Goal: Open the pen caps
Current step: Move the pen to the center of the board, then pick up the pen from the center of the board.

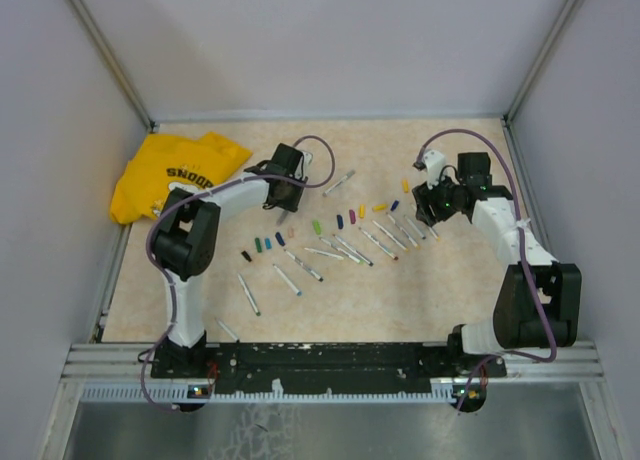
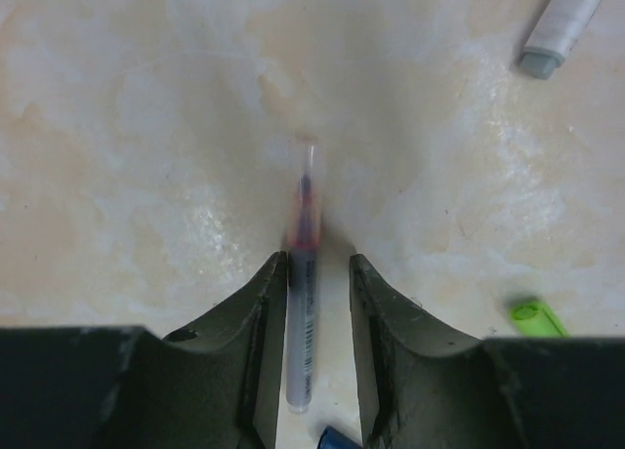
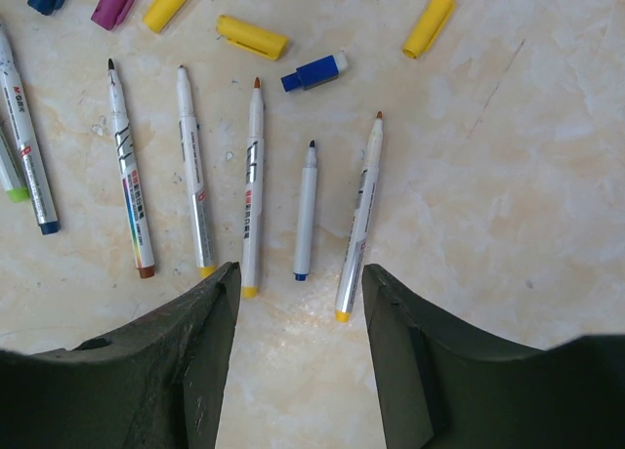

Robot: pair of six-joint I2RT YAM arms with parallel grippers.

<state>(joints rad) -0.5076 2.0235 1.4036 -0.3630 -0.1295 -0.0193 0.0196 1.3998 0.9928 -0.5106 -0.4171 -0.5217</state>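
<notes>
In the left wrist view a thin grey-white pen (image 2: 303,322) with a reddish, blurred front end lies between the fingers of my left gripper (image 2: 317,264). It rests against the left finger, with a gap to the right one; the jaws stand open. A green cap (image 2: 537,318) and a blue cap (image 2: 337,439) lie close by. My right gripper (image 3: 301,273) is open and empty over a row of uncapped pens (image 3: 253,190). Loose yellow caps (image 3: 252,37), a blue cap (image 3: 314,72) and a purple cap (image 3: 117,2) lie beyond them. From above, a line of caps (image 1: 317,227) runs between my left gripper (image 1: 282,206) and right gripper (image 1: 428,206).
A yellow shirt (image 1: 175,175) lies at the back left corner. More pens lie at the front left (image 1: 287,278) and one lies apart at the back (image 1: 340,183). Another grey pen (image 2: 566,24) shows beyond the left gripper. Walls close in the table on three sides.
</notes>
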